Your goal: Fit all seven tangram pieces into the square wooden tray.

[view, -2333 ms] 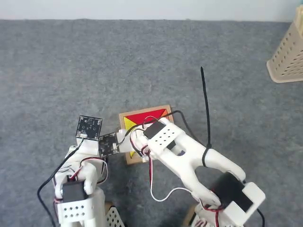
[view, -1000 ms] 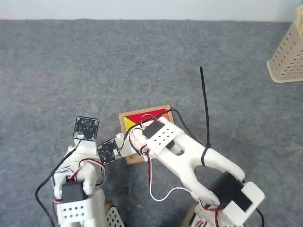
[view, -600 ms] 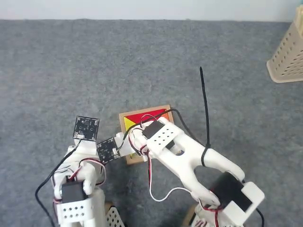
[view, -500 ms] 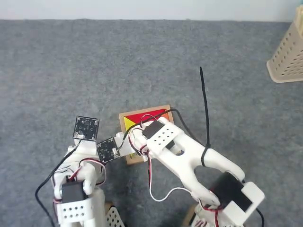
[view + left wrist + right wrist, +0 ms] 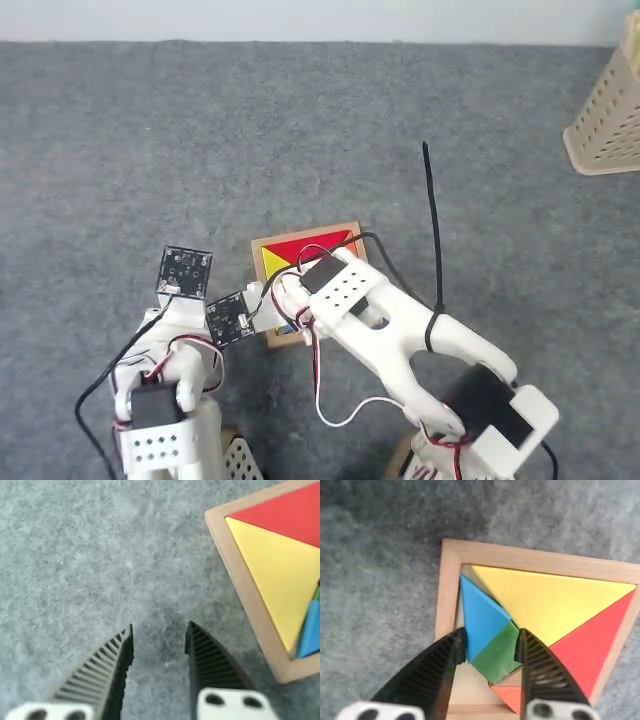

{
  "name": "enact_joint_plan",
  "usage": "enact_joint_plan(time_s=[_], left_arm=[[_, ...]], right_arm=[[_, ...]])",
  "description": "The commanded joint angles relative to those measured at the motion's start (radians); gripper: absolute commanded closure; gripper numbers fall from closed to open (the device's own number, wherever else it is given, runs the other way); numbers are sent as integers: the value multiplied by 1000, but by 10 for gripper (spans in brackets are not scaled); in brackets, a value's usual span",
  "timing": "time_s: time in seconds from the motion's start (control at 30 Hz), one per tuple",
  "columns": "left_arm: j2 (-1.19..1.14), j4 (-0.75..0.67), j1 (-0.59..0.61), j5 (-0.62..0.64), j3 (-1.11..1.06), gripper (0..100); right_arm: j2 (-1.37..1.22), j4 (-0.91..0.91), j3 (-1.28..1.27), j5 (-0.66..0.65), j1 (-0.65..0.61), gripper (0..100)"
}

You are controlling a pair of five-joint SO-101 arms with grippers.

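1. The right gripper [image 5: 490, 642] is held open over the square wooden tray [image 5: 449, 595]. One finger is set on either side of the blue triangle [image 5: 480, 617] and the green piece [image 5: 497, 655]. Whether either piece is touched cannot be told.
2. The left gripper [image 5: 160, 630] is likewise parted and empty. It is placed over the grey carpet [image 5: 75, 545], just beside a corner of the tray.
3. Five pieces are counted inside the tray: the blue and the green, a large yellow triangle [image 5: 545, 605], a large red triangle [image 5: 590, 640] and an orange piece [image 5: 507, 692] partly hidden between the fingers.
4. A bare patch of tray floor [image 5: 465, 680] is left beside the green and orange pieces. The task is judged well past half, with two pieces yet to be fitted into that tight corner. A dark line is seen along the blue triangle's edge against the yellow, so the blue may not be lying flat.
5. The raised rim bounds every side, so little sideways room is offered to the fingers. In the high view the near part of the tray is covered by the right arm. Open carpet is found beyond and to the left, and a perforated basket [image 5: 610, 110] is set well apart.
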State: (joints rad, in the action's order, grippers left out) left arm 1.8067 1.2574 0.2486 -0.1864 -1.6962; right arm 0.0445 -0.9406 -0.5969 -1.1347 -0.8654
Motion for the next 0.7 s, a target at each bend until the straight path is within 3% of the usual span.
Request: enact_joint_plan(time_s=[0.0,0.23,0.67], left_arm=[[18,6,-3,-9,10,833],[18,6,-3,-9,10,833],[18,6,-3,-9,10,833]], right_arm=[[16,-12,72,78,5,837],[16,-13,72,123,105,837],[16,-15,66,279,102,837]])
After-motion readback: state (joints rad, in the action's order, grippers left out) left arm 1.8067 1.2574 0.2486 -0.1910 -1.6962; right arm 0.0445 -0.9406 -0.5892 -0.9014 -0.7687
